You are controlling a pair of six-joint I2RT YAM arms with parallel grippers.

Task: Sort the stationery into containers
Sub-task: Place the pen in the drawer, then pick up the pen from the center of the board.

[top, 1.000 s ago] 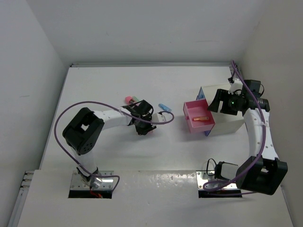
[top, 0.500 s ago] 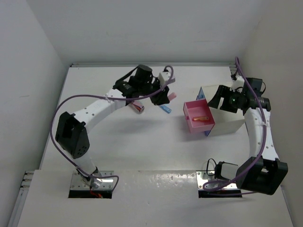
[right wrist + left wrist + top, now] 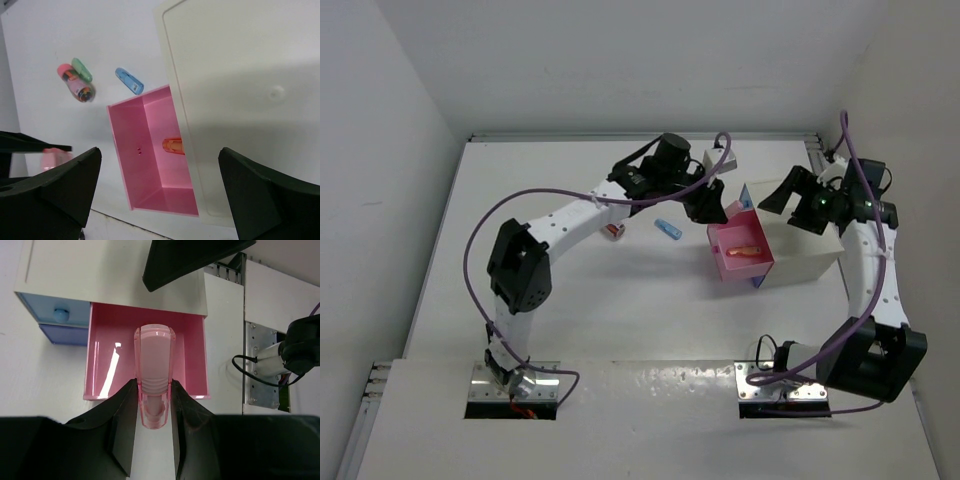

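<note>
My left gripper (image 3: pixel 153 386) is shut on a pink piece of stationery (image 3: pixel 154 365) and holds it over the open pink drawer (image 3: pixel 105 370). From above, that gripper (image 3: pixel 712 207) hangs at the drawer's far-left corner (image 3: pixel 717 236). An orange piece (image 3: pixel 172 145) lies inside the drawer. On the table lie a blue piece (image 3: pixel 667 229), a mint green piece (image 3: pixel 81 70) and a pink-red cylinder (image 3: pixel 75 84). My right gripper (image 3: pixel 798 196) stands open over the white cabinet (image 3: pixel 805 258), nothing between its fingers. The blue drawer (image 3: pixel 54 320) with its knob sits beside the pink one, barely pulled out.
The white cabinet (image 3: pixel 240 75) stands at the right of the table, close to the right wall. One black finger (image 3: pixel 190 260) of the right gripper hangs over the cabinet top, close to my left gripper. Walls enclose the table at the back and both sides.
The left arm swung from the table's middle across to the pink drawer, carrying the pink piece. The right gripper opened wider and shifted over the cabinet.
</note>
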